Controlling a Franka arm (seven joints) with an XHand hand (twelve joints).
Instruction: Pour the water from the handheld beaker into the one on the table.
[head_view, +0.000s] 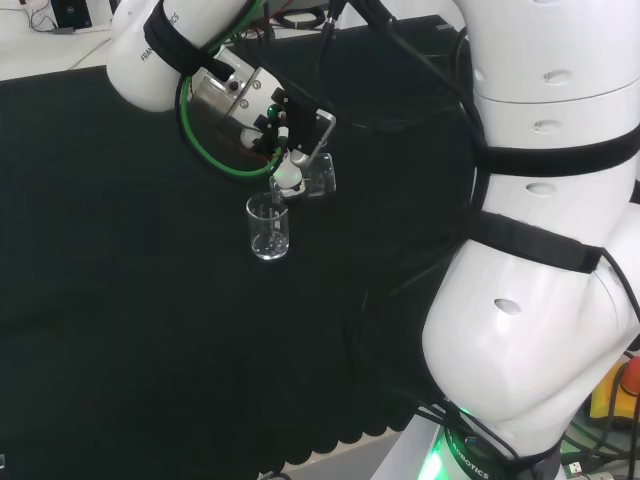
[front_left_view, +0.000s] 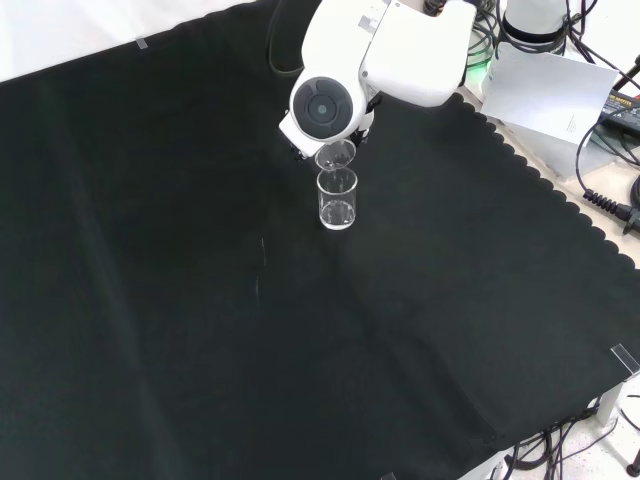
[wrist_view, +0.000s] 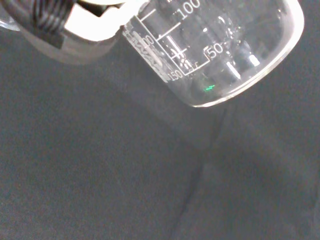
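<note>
In the head view my black and white hand reaches down from the arm, its fingers curled round a small clear beaker. That handheld beaker is tipped, with its mouth just above the rim of a second clear beaker standing upright on the black cloth. The standing beaker sits just below and left of the hand in the head view. The wrist view shows the held beaker close up, tilted, with white graduation marks. I cannot tell how much water is in either one.
Black cloth covers the bench around the two beakers, with a scalloped edge at the right of the front view. The arm's white link with its round grey cap stands in front of the hand there. Cables and papers lie beyond the cloth.
</note>
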